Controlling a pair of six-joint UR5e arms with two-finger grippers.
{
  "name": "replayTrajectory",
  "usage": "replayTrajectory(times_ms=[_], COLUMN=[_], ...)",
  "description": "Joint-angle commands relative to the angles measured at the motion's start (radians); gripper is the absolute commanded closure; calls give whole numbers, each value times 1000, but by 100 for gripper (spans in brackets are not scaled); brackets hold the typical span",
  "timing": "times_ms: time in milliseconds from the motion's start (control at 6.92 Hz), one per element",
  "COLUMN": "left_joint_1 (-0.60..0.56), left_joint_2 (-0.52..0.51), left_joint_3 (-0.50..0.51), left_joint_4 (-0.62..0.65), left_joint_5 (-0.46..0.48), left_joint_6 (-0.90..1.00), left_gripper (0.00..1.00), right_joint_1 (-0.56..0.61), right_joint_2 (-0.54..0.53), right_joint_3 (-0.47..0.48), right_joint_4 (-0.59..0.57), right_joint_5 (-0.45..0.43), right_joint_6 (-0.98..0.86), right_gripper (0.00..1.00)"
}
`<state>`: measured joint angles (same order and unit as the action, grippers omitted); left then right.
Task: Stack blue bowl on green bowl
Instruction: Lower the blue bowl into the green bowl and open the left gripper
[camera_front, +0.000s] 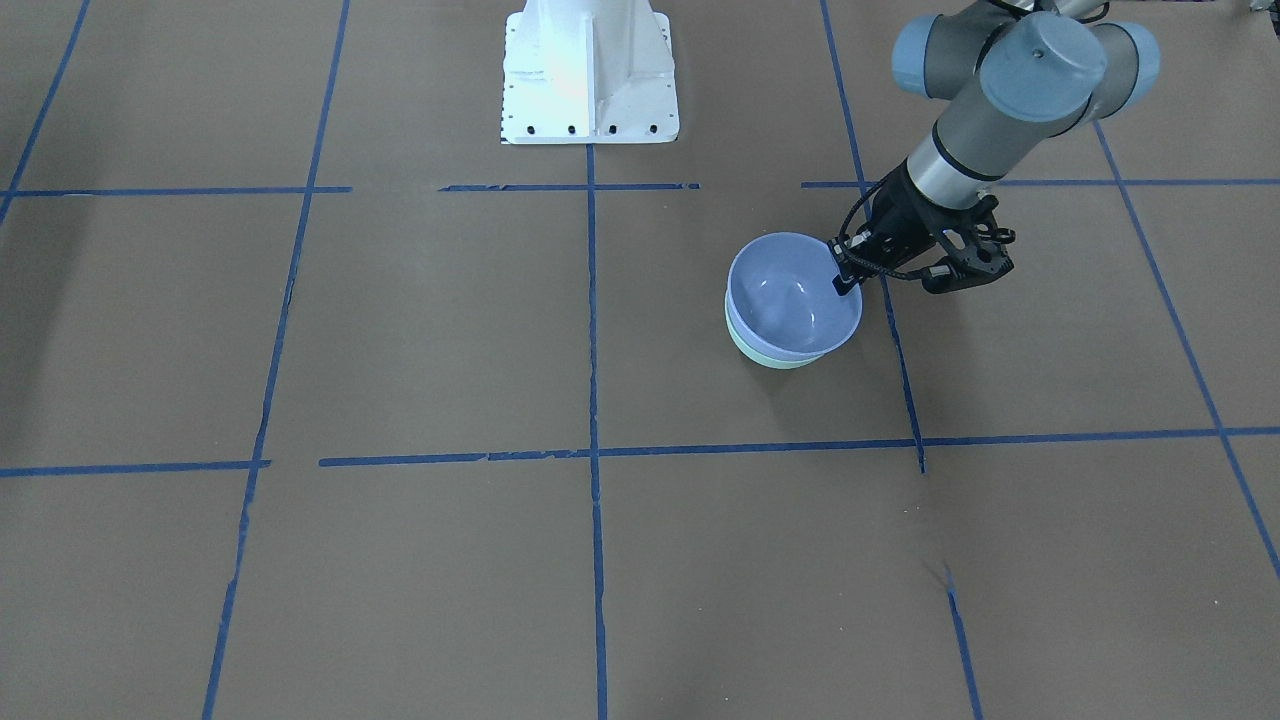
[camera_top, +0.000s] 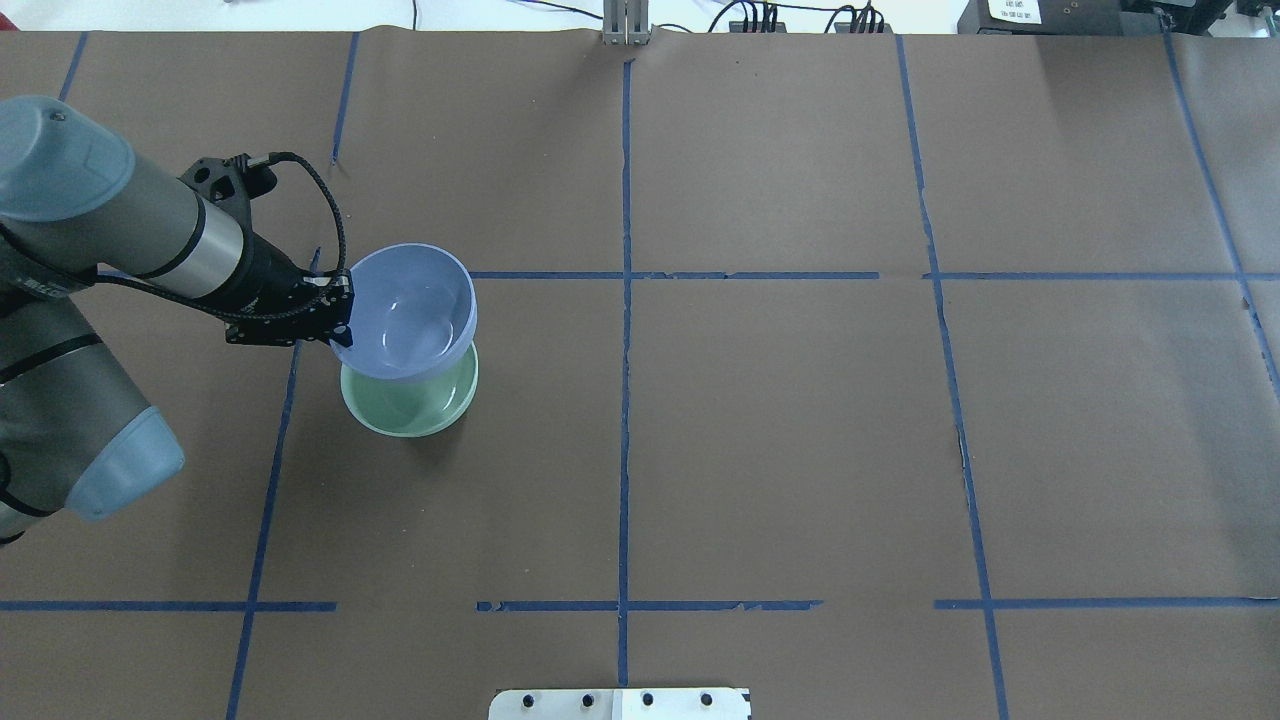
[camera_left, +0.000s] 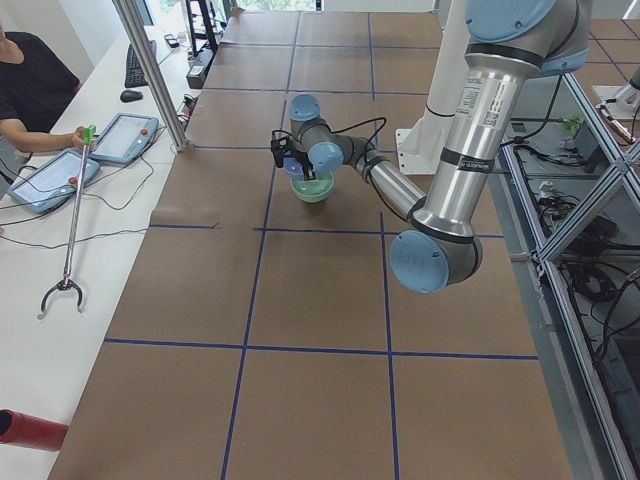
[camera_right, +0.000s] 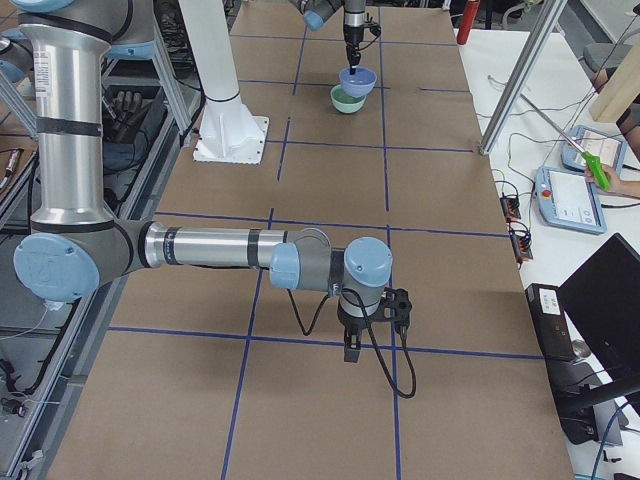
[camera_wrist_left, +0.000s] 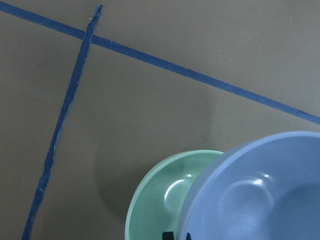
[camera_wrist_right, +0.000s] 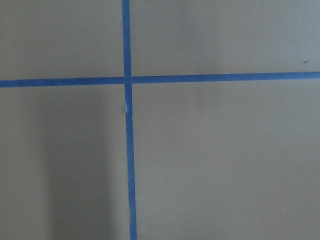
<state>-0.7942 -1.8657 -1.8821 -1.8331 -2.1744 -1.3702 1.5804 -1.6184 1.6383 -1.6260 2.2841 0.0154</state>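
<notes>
The blue bowl (camera_top: 412, 312) is held up over the green bowl (camera_top: 410, 408), both mouth-up, in the left half of the worktop (camera_top: 800, 420) as the overhead view shows it. There the blue bowl covers the green bowl's 12 o'clock part. The mint rim and inside stay visible from about 3 o'clock round through 6 to 9. From the front-facing camera the blue bowl hides nearly all of the green one, and only a thin crescent peeks out from about 6 to 8 o'clock. In the exterior right view the blue bowl sits higher than the green bowl, which rests on the worktop. Whether the two touch I cannot tell.

The left tool (camera_top: 340, 318) is clenched on the blue bowl's rim at its 9 o'clock point in the overhead view. The left wrist view shows one dark fingertip (camera_wrist_left: 168, 235) just outside the bowl wall, between the blue and green rims.

The worktop is brown paper crossed by blue tape lines (camera_top: 625, 400). A white post's foot stands at 12 o'clock in the front-facing view.

The right tool (camera_right: 352, 352) shows only in the exterior right view. It points down from high over a tape line, well apart from the bowls. It is released.
</notes>
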Motion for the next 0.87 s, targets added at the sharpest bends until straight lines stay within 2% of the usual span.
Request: replayTrajectory(times_ms=[0,722], left_joint_1=[4,38], left_joint_2=[37,76], left_joint_3=[-12,-15], left_joint_4=[-15,-48], left_joint_5=[1,-1], left_joint_6=[-1,-4], left_gripper=[100,100], right_joint_1=[0,0], right_joint_2=[0,0], right_joint_3=[0,0], right_joint_4=[0,0], right_joint_5=[0,0], right_joint_6=[0,0], right_gripper=[0,0])
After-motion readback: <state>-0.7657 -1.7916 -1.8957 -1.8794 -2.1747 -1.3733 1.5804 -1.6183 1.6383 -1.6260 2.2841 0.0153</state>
